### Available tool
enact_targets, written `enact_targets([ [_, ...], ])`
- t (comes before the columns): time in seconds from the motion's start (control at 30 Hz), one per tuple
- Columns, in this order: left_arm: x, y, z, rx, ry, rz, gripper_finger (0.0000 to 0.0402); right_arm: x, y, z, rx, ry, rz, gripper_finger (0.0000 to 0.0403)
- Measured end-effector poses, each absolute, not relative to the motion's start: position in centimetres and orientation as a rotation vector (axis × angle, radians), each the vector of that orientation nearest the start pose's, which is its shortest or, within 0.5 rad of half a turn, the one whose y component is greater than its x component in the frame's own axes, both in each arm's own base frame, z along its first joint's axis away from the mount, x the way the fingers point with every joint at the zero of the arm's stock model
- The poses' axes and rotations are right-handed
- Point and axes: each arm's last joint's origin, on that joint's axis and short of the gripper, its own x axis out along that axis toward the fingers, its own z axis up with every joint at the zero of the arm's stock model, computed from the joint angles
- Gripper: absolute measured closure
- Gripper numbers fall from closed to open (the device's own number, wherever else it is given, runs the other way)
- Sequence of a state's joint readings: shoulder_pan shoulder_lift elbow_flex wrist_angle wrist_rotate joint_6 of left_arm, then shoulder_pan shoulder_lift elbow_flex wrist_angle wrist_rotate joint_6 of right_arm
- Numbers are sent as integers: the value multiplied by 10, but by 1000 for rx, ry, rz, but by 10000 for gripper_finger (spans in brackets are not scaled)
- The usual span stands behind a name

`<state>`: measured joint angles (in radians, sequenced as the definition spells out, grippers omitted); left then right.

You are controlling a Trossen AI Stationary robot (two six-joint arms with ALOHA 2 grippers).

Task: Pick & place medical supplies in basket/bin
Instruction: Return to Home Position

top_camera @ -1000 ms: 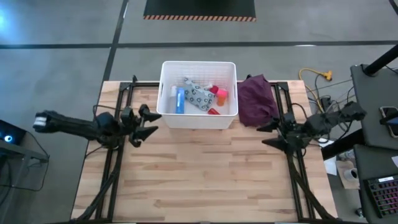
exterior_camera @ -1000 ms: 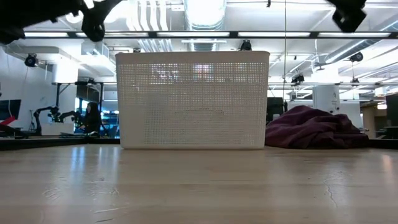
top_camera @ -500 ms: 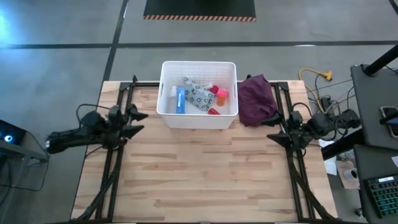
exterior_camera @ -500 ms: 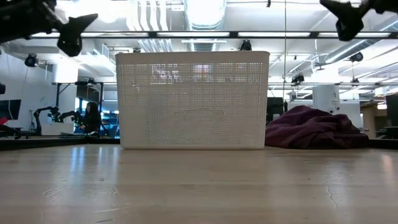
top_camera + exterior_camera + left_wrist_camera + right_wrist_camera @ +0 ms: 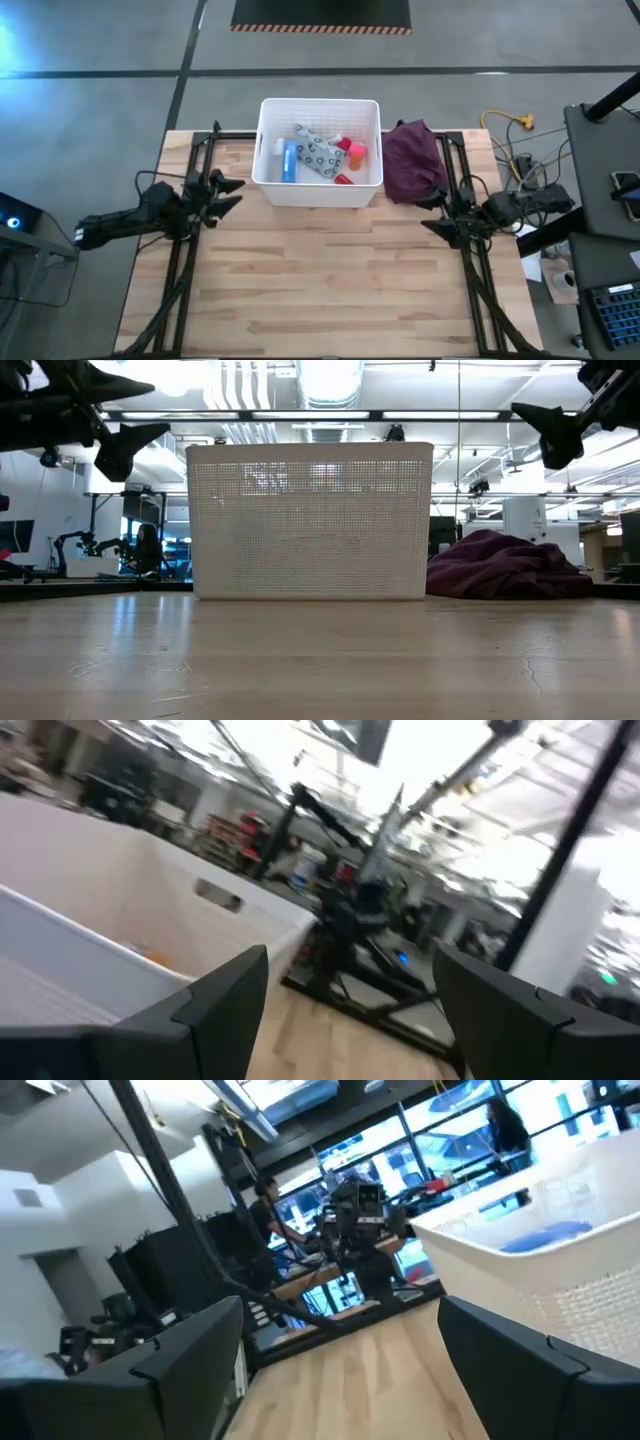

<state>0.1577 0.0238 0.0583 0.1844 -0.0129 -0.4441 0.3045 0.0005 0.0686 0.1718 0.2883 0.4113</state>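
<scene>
The white ribbed basket (image 5: 319, 150) stands at the table's far middle and fills the low view's centre (image 5: 310, 520). Inside it lie a blue packet (image 5: 289, 160), a pale grey patterned pouch (image 5: 318, 153), and pink (image 5: 356, 153) and red (image 5: 343, 179) pieces. My left gripper (image 5: 228, 192) is open and empty, left of the basket, above the table. My right gripper (image 5: 437, 213) is open and empty, right of the basket, near the purple cloth.
A dark purple cloth (image 5: 414, 160) lies bunched on the table right of the basket, also seen in the low view (image 5: 505, 565). Black arm frames run along the table's left (image 5: 185, 250) and right (image 5: 478, 270) sides. Bare wooden tabletop (image 5: 320, 280) spreads in front of the basket.
My left arm pulled back toward the table's left edge, then came a little way back toward the basket. My right gripper came down a little, staying beside the purple cloth. Both stay open and empty. The basket and its contents have not moved.
</scene>
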Motion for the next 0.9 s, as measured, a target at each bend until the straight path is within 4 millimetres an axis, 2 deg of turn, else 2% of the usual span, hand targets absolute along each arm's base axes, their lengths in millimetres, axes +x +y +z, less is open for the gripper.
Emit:
enact_targets([
  [0.23,89,18,207,-422,-254,172,134,91,15,191,468,-209,-4,76],
  [0.5,91,19,198,-426,-218,187,134,93,2,189,434,-220,-132,76],
  [0.67,93,20,194,-428,-200,193,134,95,-1,179,449,-128,-149,76],
  [0.77,94,20,192,-430,-187,195,134,95,-3,172,467,-79,-229,76],
  [0.9,96,20,188,-433,-156,200,134,97,-6,171,328,-55,-333,76],
])
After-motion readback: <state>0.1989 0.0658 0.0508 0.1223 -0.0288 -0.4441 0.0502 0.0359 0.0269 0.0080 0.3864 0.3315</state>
